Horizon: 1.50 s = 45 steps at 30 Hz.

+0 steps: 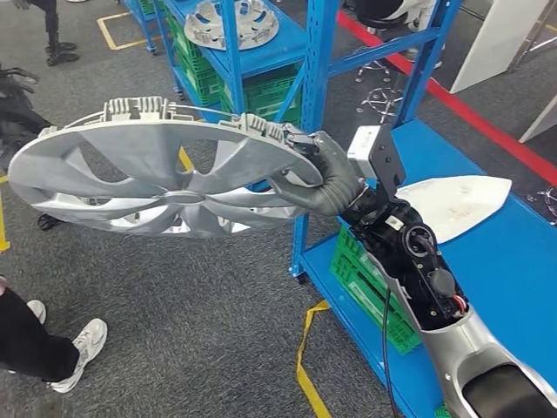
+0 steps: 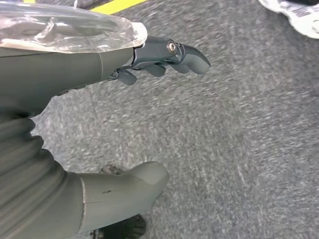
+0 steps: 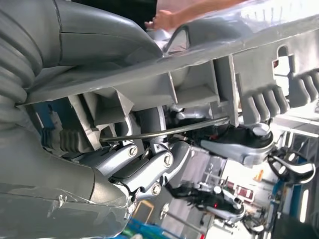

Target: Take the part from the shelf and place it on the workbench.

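Note:
A large silver wheel cover [image 1: 150,170] hangs level over the grey floor, left of the blue shelf [image 1: 315,61]. My right hand [image 1: 322,174] grips its right rim, thumb over the face and fingers under the ribbed back. Close up in the right wrist view, the fingers [image 3: 150,169] curl behind the cover's rim [image 3: 226,74]. The blue workbench [image 1: 513,270] lies to the right, under my right arm. My left hand [image 2: 75,69] hangs above the carpet, holding nothing, with its fingers [image 2: 169,52] and thumb [image 2: 124,191] apart.
A second wheel cover [image 1: 230,22] lies on the shelf. A white flat piece [image 1: 459,205] rests on the workbench, with a green crate [image 1: 368,283] below it. A person's shoes [image 1: 78,348] stand at the lower left, and a person's hand [image 3: 165,20] is near the cover. Yellow tape [image 1: 305,348] marks the floor.

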Each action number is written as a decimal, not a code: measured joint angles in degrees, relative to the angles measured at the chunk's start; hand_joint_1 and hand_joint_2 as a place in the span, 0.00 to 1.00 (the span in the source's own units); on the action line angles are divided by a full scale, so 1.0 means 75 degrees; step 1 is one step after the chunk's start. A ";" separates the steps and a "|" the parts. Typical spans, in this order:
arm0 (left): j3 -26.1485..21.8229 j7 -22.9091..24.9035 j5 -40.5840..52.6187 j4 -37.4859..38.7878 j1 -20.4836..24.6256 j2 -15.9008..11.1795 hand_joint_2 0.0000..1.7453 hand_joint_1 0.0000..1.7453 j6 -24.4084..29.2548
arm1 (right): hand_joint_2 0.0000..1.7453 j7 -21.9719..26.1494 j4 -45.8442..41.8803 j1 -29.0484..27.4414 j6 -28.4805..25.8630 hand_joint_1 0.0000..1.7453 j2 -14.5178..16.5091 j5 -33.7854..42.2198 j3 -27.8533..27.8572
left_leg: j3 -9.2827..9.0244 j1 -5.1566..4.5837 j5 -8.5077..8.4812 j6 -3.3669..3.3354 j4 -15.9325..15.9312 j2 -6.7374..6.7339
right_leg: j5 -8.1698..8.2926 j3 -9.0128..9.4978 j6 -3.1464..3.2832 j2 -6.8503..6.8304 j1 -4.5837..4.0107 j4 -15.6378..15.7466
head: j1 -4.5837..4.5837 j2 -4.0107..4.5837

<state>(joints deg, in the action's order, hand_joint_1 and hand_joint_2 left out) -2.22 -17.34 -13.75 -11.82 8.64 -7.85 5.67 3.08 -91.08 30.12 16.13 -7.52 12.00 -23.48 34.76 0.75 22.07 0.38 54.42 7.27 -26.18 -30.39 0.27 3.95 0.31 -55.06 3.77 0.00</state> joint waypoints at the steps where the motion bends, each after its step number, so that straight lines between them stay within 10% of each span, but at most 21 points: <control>1: 0.0004 0.0017 0.0004 0.0001 -0.0018 -0.0007 1.00 0.00 -0.0017 | 1.00 0.0007 0.0000 -0.0002 -0.0001 1.00 0.0001 0.0000 -0.0004 | 0.0020 0.0011 -0.0022 0.0053 -0.0017 0.0077 | 0.0004 0.0047 0.0021 -0.0087 0.0011 0.0067 | 0.0007 0.0000; 3: 0.0014 0.0050 0.0003 0.0002 -0.0050 -0.0023 1.00 0.00 -0.0056 | 1.00 0.0012 -0.0002 -0.0010 -0.0004 1.00 0.0002 -0.0001 -0.0011 | 0.0137 -0.0008 0.0103 0.0128 0.0155 -0.0140 | 0.0086 0.0137 0.0089 -0.0275 0.0033 0.0188 | -0.0044 0.0000; 6: 0.0030 0.0085 -0.0005 0.0003 -0.0020 -0.0036 1.00 0.00 -0.0095 | 1.00 0.0026 -0.0007 -0.0040 -0.0015 1.00 0.0003 0.0011 -0.0010 | 0.0806 -0.0016 0.0787 0.0215 0.1517 -0.0774 | 0.0139 0.0153 0.0151 -0.0577 0.0014 0.0268 | -0.0199 0.0000; 8: 0.0047 0.0099 -0.0005 0.0003 -0.0019 -0.0021 1.00 0.00 -0.0103 | 1.00 0.0015 -0.0004 -0.0081 -0.0018 1.00 0.0003 0.0013 -0.0012 | 0.1157 0.0020 0.0974 0.0273 0.2221 -0.0885 | 0.0123 0.0147 0.0153 -0.0781 0.0005 0.0260 | -0.0251 0.0000; 14: 0.0117 0.0192 0.0056 0.0003 0.0030 -0.0023 1.00 0.00 0.0067 | 1.00 -0.0071 -0.0012 -0.0145 -0.0017 1.00 0.0004 -0.0001 -0.0001 | 0.0043 0.0035 0.0052 0.0222 0.0093 -0.1341 | -0.0053 0.0141 -0.0037 -0.1227 -0.0051 0.0107 | -0.0323 0.0000; 18: 0.0125 0.0248 0.0095 0.0004 0.0037 -0.0029 1.00 0.00 0.0192 | 1.00 -0.0117 -0.0020 -0.0155 -0.0017 1.00 0.0009 -0.0052 0.0005 | 0.0026 0.0009 0.0064 -0.0016 0.0064 -0.1060 | -0.0262 0.0121 -0.0182 -0.1174 -0.0006 -0.0070 | -0.0240 0.0000; 22: 0.0125 0.0274 0.0096 0.0004 0.0086 -0.0034 1.00 0.00 0.0196 | 1.00 -0.0134 -0.0029 -0.0210 -0.0017 1.00 0.0009 -0.0090 0.0019 | 0.0005 0.0003 0.0053 -0.0147 0.0049 -0.0778 | -0.1198 -0.0793 -0.0227 -0.0578 0.0030 -0.2060 | -0.0098 0.0000; 24: 0.0125 0.0282 0.0096 0.0005 0.0086 -0.0020 1.00 0.00 0.0194 | 1.00 -0.0144 -0.0028 -0.0258 -0.0017 1.00 0.0009 -0.0091 0.0019 | -0.0005 -0.0023 0.0053 -0.0153 0.0052 -0.0582 | -0.1152 -0.1017 -0.0190 -0.0539 0.0024 -0.2417 | -0.0050 0.0000; 28: 0.0130 0.0286 0.0096 0.0005 0.0094 0.0001 1.00 0.00 0.0192 | 1.00 -0.0162 -0.0029 -0.0274 -0.0017 1.00 0.0009 -0.0095 0.0027 | -0.0032 -0.0028 0.0040 -0.0124 0.0062 -0.0193 | -0.0069 -0.0218 -0.0034 -0.0022 0.0021 -0.0478 | 0.0001 0.0000; 32: 0.0136 0.0301 0.0097 0.0007 0.0060 0.0022 1.00 0.00 0.0188 | 1.00 -0.0170 -0.0029 -0.0262 -0.0017 1.00 0.0009 -0.0103 0.0036 | 0.0090 0.0024 -0.0051 0.0060 0.0034 0.0074 | 0.0024 0.0074 0.0023 -0.0043 0.0013 0.0061 | 0.0021 0.0000; 36: 0.0141 0.0304 0.0098 0.0009 0.0083 0.0004 1.00 0.00 0.0191 | 1.00 -0.0167 -0.0031 -0.0252 -0.0017 1.00 0.0012 -0.0106 0.0044 | 0.0681 -0.0017 0.0623 0.0212 0.1201 -0.0768 | 0.0141 0.0142 0.0126 -0.0471 0.0034 0.0252 | -0.0162 0.0000; 39: 0.0151 0.0307 0.0103 0.0009 0.0077 0.0024 1.00 0.00 0.0190 | 1.00 -0.0170 -0.0028 -0.0277 -0.0009 1.00 0.0012 -0.0108 0.0043 | 0.1180 0.0044 0.0951 0.0330 0.2260 -0.0906 | 0.0132 0.0120 0.0125 -0.0807 0.0029 0.0245 | -0.0267 0.0000; 42: 0.0161 0.0310 0.0109 0.0009 0.0069 0.0008 1.00 0.00 0.0200 | 1.00 -0.0165 -0.0028 -0.0284 -0.0006 1.00 0.0012 -0.0108 0.0043 | 0.0440 0.0090 0.0354 0.0384 0.0938 -0.1198 | 0.0078 0.0121 0.0043 -0.1083 0.0029 0.0200 | -0.0323 0.0000; 45: 0.0168 0.0308 0.0118 0.0009 0.0085 0.0004 1.00 0.00 0.0207 | 1.00 -0.0154 -0.0029 -0.0262 -0.0005 1.00 0.0012 -0.0108 0.0049 | -0.0051 0.0043 0.0105 0.0224 0.0040 -0.1420 | -0.0010 0.0146 -0.0097 -0.1278 -0.0035 0.0144 | -0.0306 0.0000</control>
<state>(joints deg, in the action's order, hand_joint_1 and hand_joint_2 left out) -0.97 -15.03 -12.86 -11.76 9.28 -7.82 7.22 1.93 -91.30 28.15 16.09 -7.43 11.19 -23.11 34.38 1.08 22.85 2.06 54.71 -3.38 -26.25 -29.29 -0.46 -5.64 0.05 -53.98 1.48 0.00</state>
